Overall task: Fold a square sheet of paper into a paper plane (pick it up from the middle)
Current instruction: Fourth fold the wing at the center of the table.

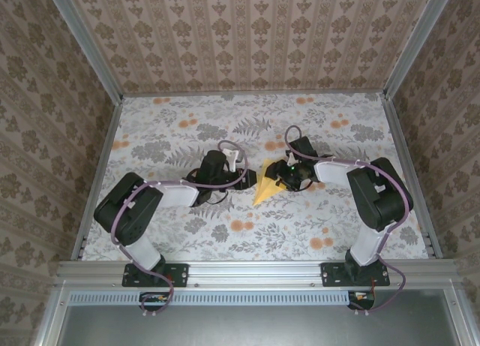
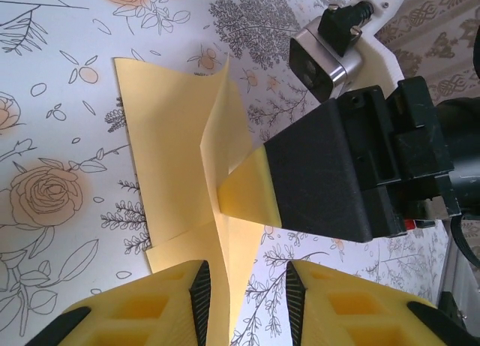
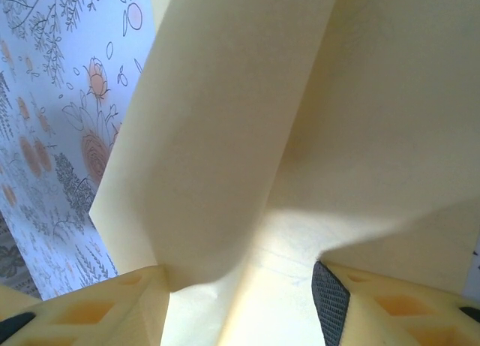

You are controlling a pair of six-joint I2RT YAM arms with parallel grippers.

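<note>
Floral-printed white tabletop (image 1: 187,128) boxed in by patterned walls (image 1: 247,38), with a pointed yellow paper plane (image 1: 266,192) lying mid-table between two robot grippers.
The plane's flat panels rest on the tabletop and its centre crease stands up. The left gripper (image 2: 245,278) has its yellow fingers spread, and the raised crease runs between them. The right gripper (image 3: 240,293) is spread too, astride the fold from the opposite side; the paper leans against one finger and sits clear of the other's black pad.
</note>
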